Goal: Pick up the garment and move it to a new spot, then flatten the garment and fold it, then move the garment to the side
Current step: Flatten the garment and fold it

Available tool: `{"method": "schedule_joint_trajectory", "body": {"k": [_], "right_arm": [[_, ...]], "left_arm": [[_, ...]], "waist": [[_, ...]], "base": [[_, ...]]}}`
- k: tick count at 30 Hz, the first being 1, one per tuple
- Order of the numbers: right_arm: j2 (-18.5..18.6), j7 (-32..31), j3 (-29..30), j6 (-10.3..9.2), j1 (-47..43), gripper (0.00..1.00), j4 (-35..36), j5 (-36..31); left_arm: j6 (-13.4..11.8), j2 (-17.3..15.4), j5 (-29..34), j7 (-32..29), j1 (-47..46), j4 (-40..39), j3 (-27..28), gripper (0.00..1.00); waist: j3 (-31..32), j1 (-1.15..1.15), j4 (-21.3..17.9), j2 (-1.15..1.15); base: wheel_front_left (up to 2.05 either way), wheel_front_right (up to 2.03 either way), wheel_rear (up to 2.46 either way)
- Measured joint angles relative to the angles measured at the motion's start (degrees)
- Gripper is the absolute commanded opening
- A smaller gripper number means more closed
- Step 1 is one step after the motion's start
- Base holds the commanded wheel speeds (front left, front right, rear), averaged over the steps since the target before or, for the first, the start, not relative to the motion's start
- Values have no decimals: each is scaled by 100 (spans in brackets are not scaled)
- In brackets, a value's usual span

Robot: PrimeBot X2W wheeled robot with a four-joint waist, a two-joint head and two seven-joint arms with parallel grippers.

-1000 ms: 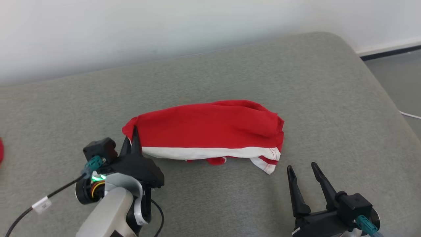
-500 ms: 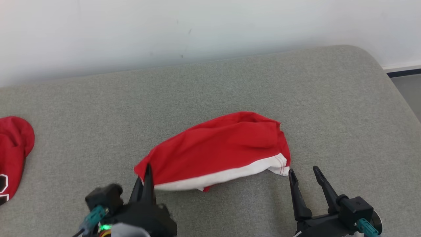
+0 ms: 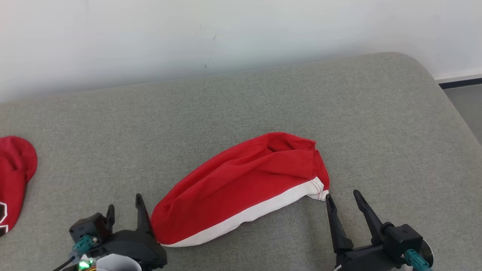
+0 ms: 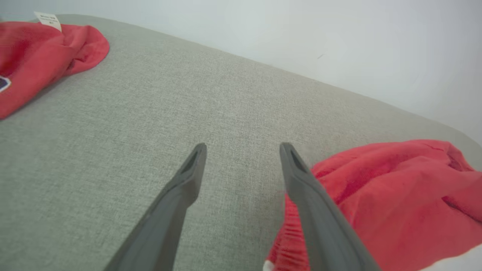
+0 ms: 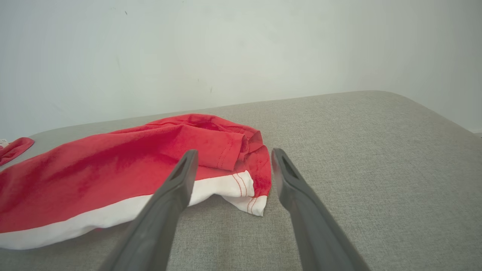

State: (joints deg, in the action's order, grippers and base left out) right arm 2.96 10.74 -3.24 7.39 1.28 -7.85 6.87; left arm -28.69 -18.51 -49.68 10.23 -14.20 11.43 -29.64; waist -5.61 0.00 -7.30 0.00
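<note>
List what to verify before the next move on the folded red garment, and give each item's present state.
1. Jaws of the left gripper open, nothing between them: ok.
2. Jaws of the right gripper open, nothing between them: ok.
3. The garment resting on the cushion, held by neither gripper: ok.
4. Gap between the garment's near end and the left gripper: cannot tell; the cloth lies right beside one finger.
5. Fold tidy and square: not ok; the garment lies slanted and its white-hemmed corner by the right gripper is rumpled.
6. Room on the left: probably ok; the other red garment lies at the far left, apart from this one.
</note>
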Motion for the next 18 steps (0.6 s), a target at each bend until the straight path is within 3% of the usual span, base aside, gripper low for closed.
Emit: {"method": "schedule_joint_trajectory", "body": {"k": [6,9,18], "right_arm": [[2,3,107,1,-40,100,29,0],[2,-9,146,0,-48,100,66,-18],[1,-12,91,0,-25,100,87,-33]], "left_arm": [[155,-321,141,16,30,57,-100,100],[369,-544,319,-369,46,-334,-482,100],[399,-1057,180,-1515,1,-1299,-757,100]], "waist": [[3,0,23,0],[-18,0,96,0],[-70,0,190,0]], "base": [[0,0,0],[0,0,0],[0,0,0]]}}
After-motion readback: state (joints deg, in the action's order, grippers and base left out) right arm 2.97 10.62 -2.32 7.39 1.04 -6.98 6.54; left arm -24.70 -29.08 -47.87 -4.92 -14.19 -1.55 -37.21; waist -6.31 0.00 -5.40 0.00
